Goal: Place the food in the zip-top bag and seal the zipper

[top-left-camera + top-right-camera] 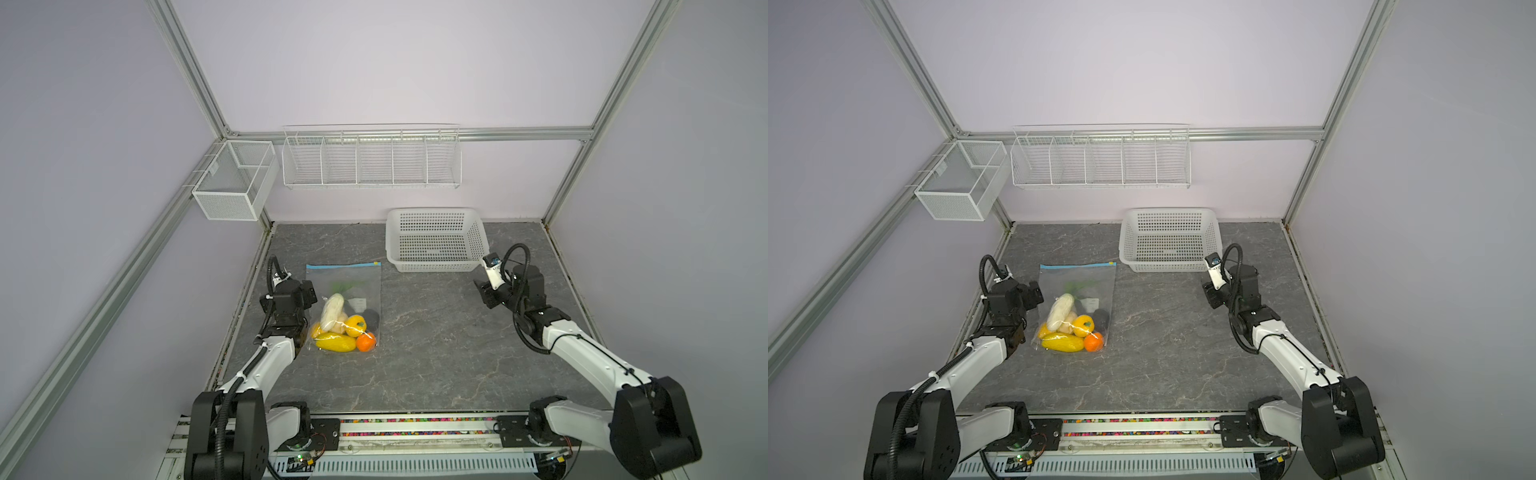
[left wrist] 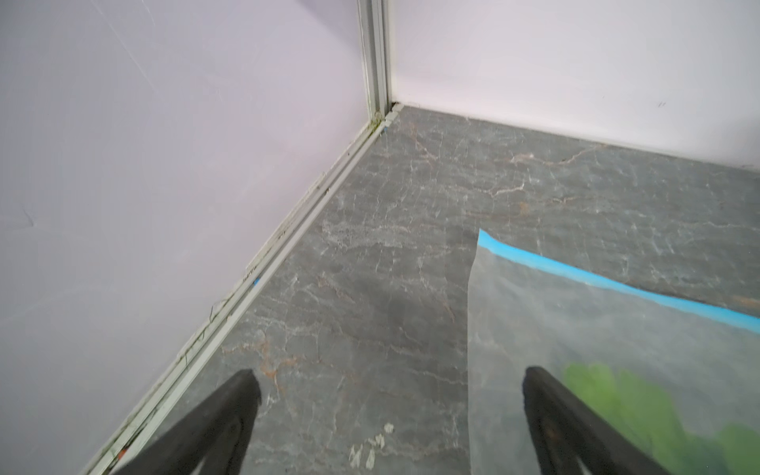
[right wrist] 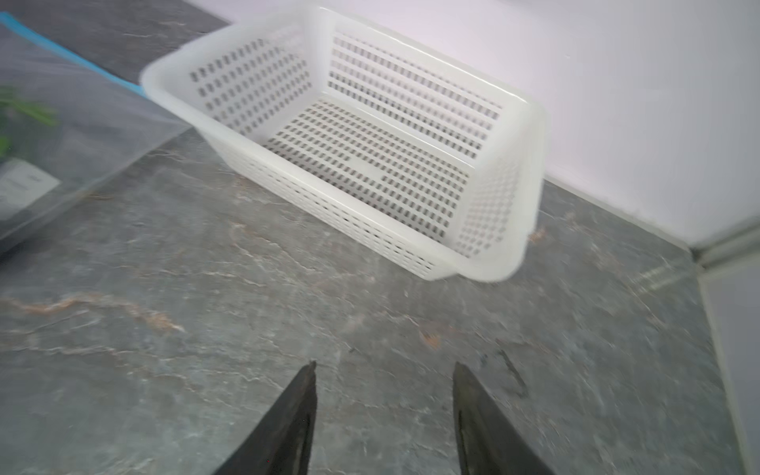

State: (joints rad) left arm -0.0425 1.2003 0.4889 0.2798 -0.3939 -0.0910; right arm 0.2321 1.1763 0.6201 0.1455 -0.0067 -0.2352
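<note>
Two hands [image 2: 389, 372] [image 3: 384, 364] parted, empty, seemingly hovering low

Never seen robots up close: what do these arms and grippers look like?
Left arm and right arm: white shells, black joints, black ribbed cables with white ties. Left gripper and right gripper: two dark tapered fingers each.

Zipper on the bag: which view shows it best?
A top view: the whole zipper shows end to end, with the yellow slider at its right end. The left wrist view shows only the opposite end, close up, without the slider. The right wrist view catches a short blurred stretch.
</note>
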